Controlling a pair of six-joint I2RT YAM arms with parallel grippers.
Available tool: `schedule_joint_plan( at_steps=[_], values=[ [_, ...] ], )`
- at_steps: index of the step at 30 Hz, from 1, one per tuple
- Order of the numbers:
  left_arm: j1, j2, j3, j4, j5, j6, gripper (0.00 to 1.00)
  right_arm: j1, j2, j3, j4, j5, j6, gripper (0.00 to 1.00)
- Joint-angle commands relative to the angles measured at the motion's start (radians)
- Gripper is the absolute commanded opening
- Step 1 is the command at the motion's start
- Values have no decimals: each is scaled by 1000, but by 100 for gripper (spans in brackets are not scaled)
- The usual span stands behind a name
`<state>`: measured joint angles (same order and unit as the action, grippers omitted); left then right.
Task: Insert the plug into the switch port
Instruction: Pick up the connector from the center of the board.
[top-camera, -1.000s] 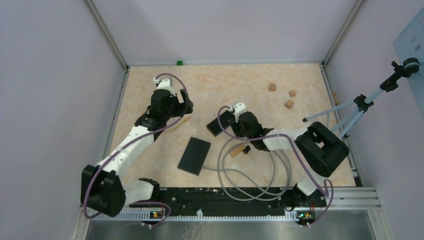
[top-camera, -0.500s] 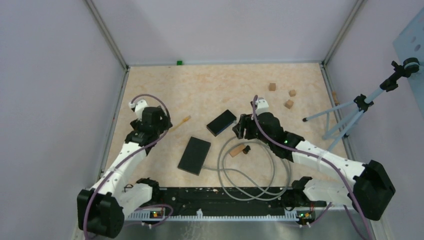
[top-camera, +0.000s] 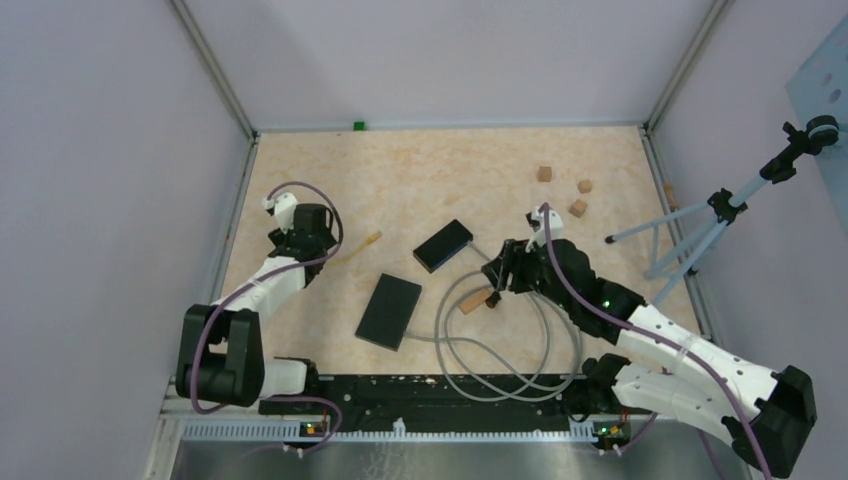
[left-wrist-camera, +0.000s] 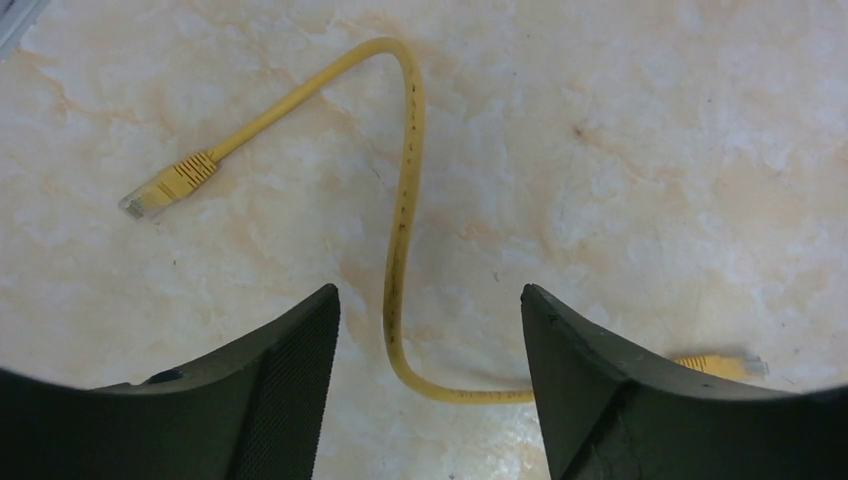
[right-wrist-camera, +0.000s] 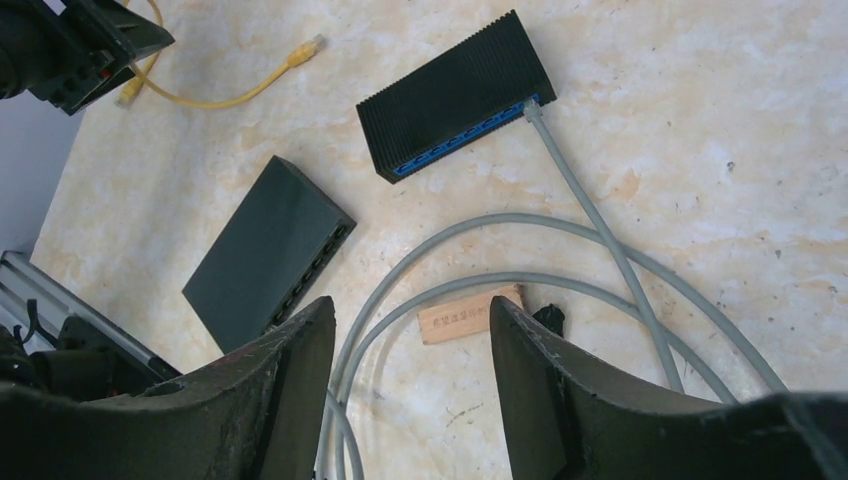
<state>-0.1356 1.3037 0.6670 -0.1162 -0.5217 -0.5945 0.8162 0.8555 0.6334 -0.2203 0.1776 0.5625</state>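
Observation:
A black switch (top-camera: 443, 245) with a row of blue ports (right-wrist-camera: 455, 95) lies mid-table, with a grey cable (right-wrist-camera: 600, 230) plugged in at one end. A short yellow cable (left-wrist-camera: 405, 200) lies on the table at the left. One clear plug (left-wrist-camera: 165, 188) sits free and the other plug (left-wrist-camera: 725, 365) peeks out behind my left gripper's right finger. My left gripper (left-wrist-camera: 430, 300) hovers open right above the yellow cable's bend, which runs between the jaws without being touched. My right gripper (right-wrist-camera: 412, 305) hangs open above the grey loops, right of the switch.
A second dark box (top-camera: 389, 311) lies nearer the arms. A wooden tag (right-wrist-camera: 470, 313) and a small black piece (right-wrist-camera: 548, 318) lie among the grey loops. Three wooden cubes (top-camera: 578, 208) sit at the back right. A tripod (top-camera: 700, 230) stands at the right edge.
My left arm drew back to the left, over the yellow cable, and its jaws narrowed a little. My right arm swung away from the switch towards the right and nearer side.

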Motion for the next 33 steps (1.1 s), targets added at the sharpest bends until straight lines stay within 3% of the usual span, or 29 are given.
schedule_joint_plan(
  at_steps=[1,6,12,16,22,28,33],
  values=[
    [7,18,-20,108,-63,13,68,12,-53,20,-47,27,1,57],
    [7,-9,-32,181,38,110,51,12,-91,45,-85,30,-3,55],
    [-22,-92,57,127,158,261,14,12,-184,37,-109,55,9,53],
    [-75,-208,78,121,209,337,0,12,-232,48,-128,60,-9,52],
    [-229,-329,129,68,475,449,0,12,-263,110,-163,65,-130,52],
    [-414,-312,220,-75,513,424,0,12,-322,170,-188,101,-172,52],
    [-487,-404,94,59,651,437,0,12,-370,166,-142,65,-128,52]
  ],
)
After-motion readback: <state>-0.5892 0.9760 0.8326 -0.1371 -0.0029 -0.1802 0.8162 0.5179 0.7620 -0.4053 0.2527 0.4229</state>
